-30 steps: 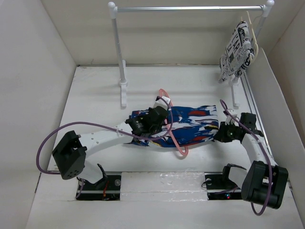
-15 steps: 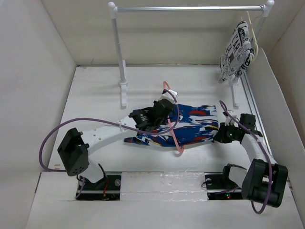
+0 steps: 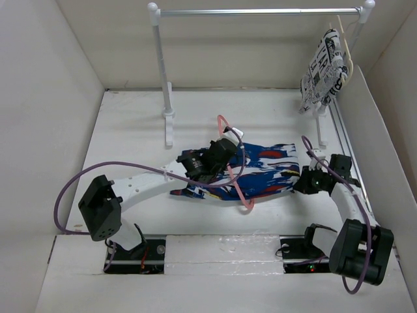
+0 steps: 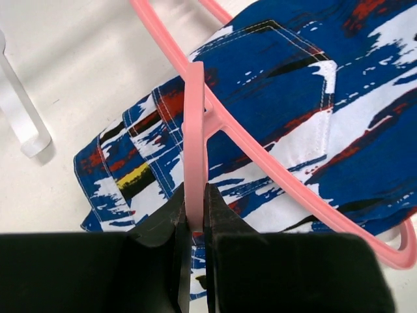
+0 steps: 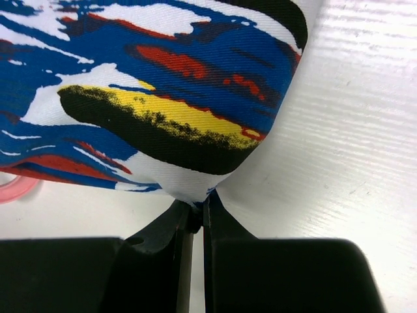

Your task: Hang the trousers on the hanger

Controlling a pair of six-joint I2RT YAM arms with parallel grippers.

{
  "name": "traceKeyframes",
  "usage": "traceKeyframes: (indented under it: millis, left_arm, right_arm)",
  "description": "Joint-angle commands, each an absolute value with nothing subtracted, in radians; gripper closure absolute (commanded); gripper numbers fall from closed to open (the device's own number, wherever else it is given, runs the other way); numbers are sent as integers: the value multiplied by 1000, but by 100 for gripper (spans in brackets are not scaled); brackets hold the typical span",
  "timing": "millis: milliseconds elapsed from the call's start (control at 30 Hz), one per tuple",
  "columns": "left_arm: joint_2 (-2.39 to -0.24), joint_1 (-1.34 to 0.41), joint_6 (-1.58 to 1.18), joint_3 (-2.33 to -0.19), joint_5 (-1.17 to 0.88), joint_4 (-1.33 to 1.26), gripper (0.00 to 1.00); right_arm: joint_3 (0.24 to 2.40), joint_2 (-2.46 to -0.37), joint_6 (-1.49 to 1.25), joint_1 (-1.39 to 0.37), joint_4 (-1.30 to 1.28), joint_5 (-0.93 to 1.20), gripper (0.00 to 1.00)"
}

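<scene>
The blue splashed trousers [image 3: 260, 171] lie folded across the middle of the table; they also show in the left wrist view [image 4: 287, 111] and the right wrist view [image 5: 137, 78]. The pink hanger [image 3: 238, 186] lies over them, its hook [image 3: 221, 122] raised into my left gripper. My left gripper [image 3: 225, 145] is shut on the hanger's hook, just above the trousers' waistband end. My right gripper [image 3: 301, 182] is shut on the right edge of the trousers [image 5: 195, 192], pinching a fold close to the table.
A white clothes rail [image 3: 257, 12] stands at the back on two posts [image 3: 164, 78]. A white newspaper-print garment [image 3: 322, 68] hangs on a cream hanger [image 3: 345, 42] at its right end. White walls enclose the table on three sides.
My left gripper has moved the hanger's hook only slightly. The trousers have bunched a little. The right gripper has stayed put.
</scene>
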State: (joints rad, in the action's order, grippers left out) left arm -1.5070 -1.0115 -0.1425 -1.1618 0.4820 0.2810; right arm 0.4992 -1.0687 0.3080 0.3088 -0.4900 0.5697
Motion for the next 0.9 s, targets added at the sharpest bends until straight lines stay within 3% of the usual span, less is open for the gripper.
traceKeyframes:
  millis: [0, 267, 533, 667, 767, 800, 867]
  left_arm:
    - [-1448, -1017, -45, -1218, 445, 351, 100]
    - [-1480, -1028, -6, -1336, 166, 500, 100]
    - [-1502, -1028, -31, -1335, 74, 583, 100]
    - [-1508, -1028, -57, -1333, 121, 607, 100]
    - [-1506, -1028, -87, -1365, 184, 600, 100]
    - [-1506, -1028, -94, -1371, 199, 592, 100]
    - [-1508, -1028, -123, -1394, 221, 584, 100]
  right_arm:
    - [578, -1068, 328, 319, -426, 577, 100]
    - [719, -1169, 320, 217, -363, 577, 100]
    - [727, -1227, 264, 173, -266, 526, 100]
    - [693, -1235, 268, 163, -270, 492, 100]
    - [681, -1174, 273, 163, -325, 451, 93]
    - [683, -1154, 276, 163, -343, 436, 83]
    - [689, -1112, 284, 163, -389, 433, 76]
